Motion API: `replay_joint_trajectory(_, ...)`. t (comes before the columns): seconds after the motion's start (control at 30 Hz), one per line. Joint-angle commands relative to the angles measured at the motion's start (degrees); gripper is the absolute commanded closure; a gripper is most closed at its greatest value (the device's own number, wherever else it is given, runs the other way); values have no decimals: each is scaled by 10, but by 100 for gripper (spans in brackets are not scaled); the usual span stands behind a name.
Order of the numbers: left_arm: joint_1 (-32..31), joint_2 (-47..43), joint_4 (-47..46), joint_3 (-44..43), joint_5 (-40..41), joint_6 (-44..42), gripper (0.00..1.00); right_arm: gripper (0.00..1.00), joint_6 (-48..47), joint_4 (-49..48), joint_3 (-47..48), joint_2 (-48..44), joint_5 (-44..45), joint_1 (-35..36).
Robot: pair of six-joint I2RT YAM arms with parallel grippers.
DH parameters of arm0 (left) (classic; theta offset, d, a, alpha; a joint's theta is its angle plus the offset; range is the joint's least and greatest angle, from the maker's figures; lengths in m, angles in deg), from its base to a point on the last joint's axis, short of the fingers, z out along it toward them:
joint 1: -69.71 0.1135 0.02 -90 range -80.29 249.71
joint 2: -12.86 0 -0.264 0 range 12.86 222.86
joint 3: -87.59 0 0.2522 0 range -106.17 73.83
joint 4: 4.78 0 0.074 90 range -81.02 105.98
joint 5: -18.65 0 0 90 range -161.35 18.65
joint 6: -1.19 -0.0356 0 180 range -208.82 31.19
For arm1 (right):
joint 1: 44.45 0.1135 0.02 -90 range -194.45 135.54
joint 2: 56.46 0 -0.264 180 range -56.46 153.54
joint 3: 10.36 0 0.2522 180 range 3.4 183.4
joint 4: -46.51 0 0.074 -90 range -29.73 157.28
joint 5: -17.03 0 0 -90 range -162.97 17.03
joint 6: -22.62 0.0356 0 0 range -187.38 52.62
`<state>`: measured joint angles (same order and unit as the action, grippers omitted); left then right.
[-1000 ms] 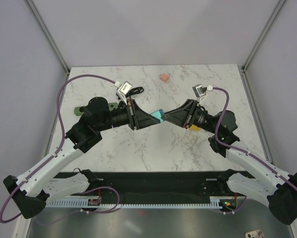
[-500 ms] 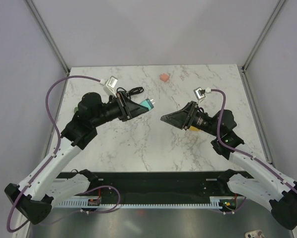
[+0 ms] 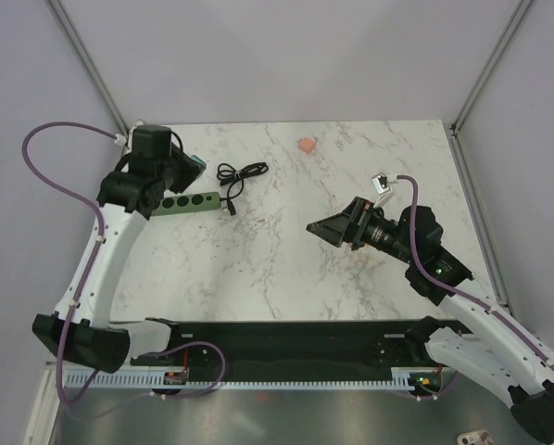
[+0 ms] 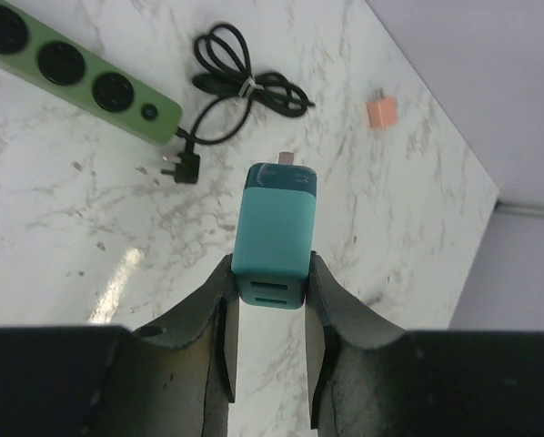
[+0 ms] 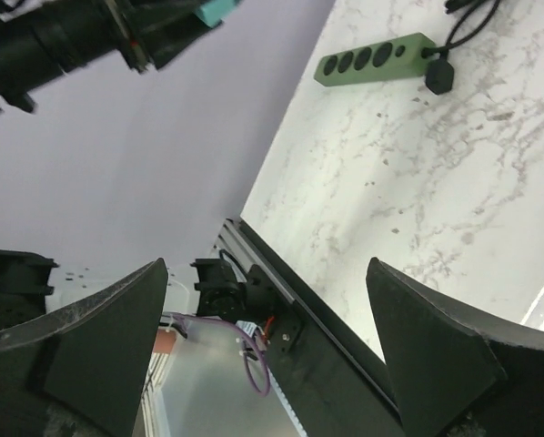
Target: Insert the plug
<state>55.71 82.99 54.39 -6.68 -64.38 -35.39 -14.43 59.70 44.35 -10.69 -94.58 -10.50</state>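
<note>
The plug (image 4: 274, 232), a teal block with a short metal prong showing at its far end and two dark slots on its near end, is held off the surface (image 3: 277, 269) near the far-left corner. The left fingers (image 4: 204, 314) grasp it by its near end, one finger pressed on each side, so most of its body sticks out past the fingertips. In the top view the plug (image 3: 192, 165) points toward the right from the raised left arm, just beyond the far long side of the green power strip (image 3: 189, 200) and not touching it.

The power strip (image 4: 72, 73) lies flat close to the left edge of the surface, its round sockets facing up and unoccupied. From its right end a black cable (image 3: 242, 172) runs into a loose coil tied in the middle, lying just beyond the strip toward the far edge. The cable's own black plug (image 4: 181, 168) rests on the surface beside the strip's end. A small orange block (image 3: 305, 146) sits alone near the far edge, about halfway along it.

The right fingers (image 5: 99, 350) are spread wide with nothing between them. They hang over the right half of the surface, pointing left, well apart from the plug and the strip.
</note>
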Motion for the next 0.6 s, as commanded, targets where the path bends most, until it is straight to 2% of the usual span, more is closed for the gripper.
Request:
replay_joint_trajectory(0.0,26,57,136,-103,136,38,98,2,-35,33,12,8,15,1)
replay_joint_trajectory(0.03,32,69,135,-113,133,19,98,2,-42,33,10,11,15,1)
replay_joint_trajectory(0.07,37,96,127,-130,130,-50,98,2,-47,34,8,13,14,1)
replay_joint_trajectory(0.13,38,126,105,-143,127,-136,98,2,-65,33,11,26,10,1)
replay_joint_trajectory(0.17,39,151,99,-154,109,-233,98,2,-71,34,14,37,4,1)
replay_joint_trajectory(0.23,40,175,101,-158,103,-297,98,2,-79,35,19,48,-11,1)
replay_joint_trajectory(0.3,54,195,113,-156,130,-290,98,2,-84,33,23,64,-19,1)
replay_joint_trajectory(0.4,104,207,122,-159,102,-239,98,2,-89,33,27,79,-31,1)
replay_joint_trajectory(0.57,189,207,125,-147,43,-63,98,2,-97,37,26,90,-39,1)
